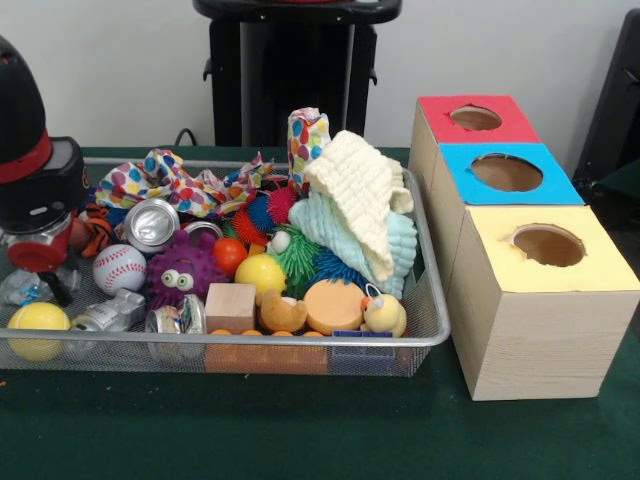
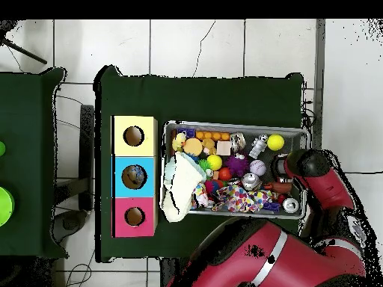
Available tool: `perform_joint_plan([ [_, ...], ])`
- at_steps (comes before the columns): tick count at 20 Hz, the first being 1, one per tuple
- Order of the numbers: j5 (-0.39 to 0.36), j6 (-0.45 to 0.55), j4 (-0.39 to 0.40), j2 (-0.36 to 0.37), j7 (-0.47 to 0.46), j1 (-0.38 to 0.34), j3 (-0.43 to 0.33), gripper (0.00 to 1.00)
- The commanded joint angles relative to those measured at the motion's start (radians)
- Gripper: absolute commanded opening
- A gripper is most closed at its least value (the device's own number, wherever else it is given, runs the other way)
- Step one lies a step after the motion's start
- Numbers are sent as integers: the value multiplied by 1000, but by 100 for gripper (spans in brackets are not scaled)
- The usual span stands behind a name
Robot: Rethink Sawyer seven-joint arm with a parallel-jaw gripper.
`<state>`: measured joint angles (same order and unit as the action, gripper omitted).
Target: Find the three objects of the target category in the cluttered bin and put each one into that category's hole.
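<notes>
Clutter fills the wire-mesh bin [image 1: 425, 335] on the green counter [image 1: 300, 430]: a baseball [image 1: 119, 267], a purple spiky ball with eyes [image 1: 183, 273], a wooden cube [image 1: 231, 305], crushed cans [image 1: 151, 223], yellow balls [image 1: 38, 322] and folded washcloths [image 1: 360, 205]. Just beside the bin stand three wooden boxes [image 1: 540, 330] with holes, topped red, blue and yellow. At the bin's end the gripper [image 1: 40, 262] hangs low among the toys; it is released, not clenched.
</notes>
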<state>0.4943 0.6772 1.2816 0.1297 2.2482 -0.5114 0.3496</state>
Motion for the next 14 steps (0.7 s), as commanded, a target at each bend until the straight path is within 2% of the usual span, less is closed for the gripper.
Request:
perform_joint_plan([
  [1,34,-469,46,-99,278,-81,-45,0],
  [7,32,-447,52,-85,267,-80,-44,0],
  [14,24,-374,55,-57,253,-64,-13,0],
])
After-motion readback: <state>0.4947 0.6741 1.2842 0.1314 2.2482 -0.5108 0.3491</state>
